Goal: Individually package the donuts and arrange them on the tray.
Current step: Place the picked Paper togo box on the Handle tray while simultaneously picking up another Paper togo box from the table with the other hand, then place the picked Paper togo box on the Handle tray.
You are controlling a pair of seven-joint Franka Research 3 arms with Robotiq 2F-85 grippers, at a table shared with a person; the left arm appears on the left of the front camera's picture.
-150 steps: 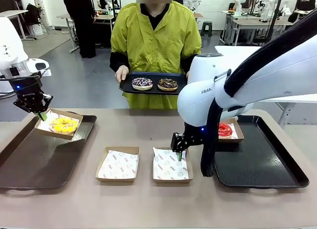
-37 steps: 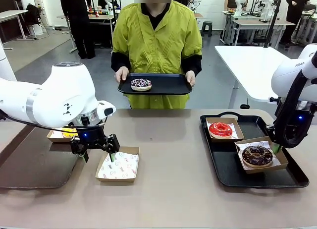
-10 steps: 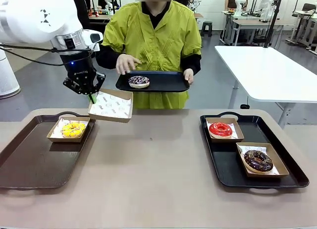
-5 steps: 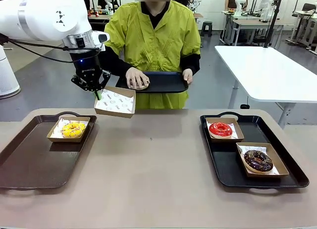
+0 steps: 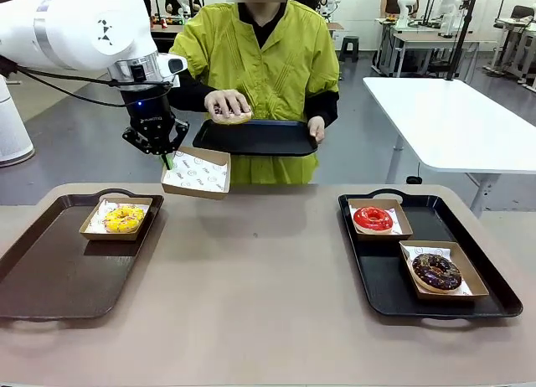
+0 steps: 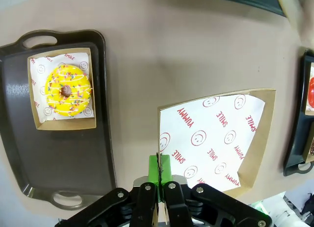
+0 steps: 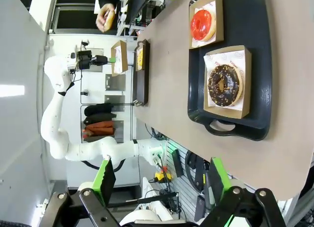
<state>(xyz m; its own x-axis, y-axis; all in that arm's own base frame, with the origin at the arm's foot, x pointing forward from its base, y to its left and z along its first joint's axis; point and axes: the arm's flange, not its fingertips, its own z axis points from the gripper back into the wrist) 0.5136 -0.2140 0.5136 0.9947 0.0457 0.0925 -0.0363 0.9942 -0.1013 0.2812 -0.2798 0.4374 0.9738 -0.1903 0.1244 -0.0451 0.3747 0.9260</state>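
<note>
A tan tabletop [image 5: 268, 270] fills the lower half of the front view, bare at its centre; from the left wrist it shows as the same plain tan surface [image 6: 196, 50]. At 12 o'clock, across the far edge, a person stands in a yellow-green jacket [image 5: 268, 60] over dark sleeves. At 2 o'clock a white table [image 5: 444, 110] stands on the grey floor [image 5: 84, 144] — apart from the tan one. Farther back, toward 1 o'clock, are a small dark stool [image 5: 350, 45] and more grey work tables [image 5: 419, 39]. At 9 o'clock, a white cylindrical unit [image 5: 12, 127] stands at the picture's edge.
</note>
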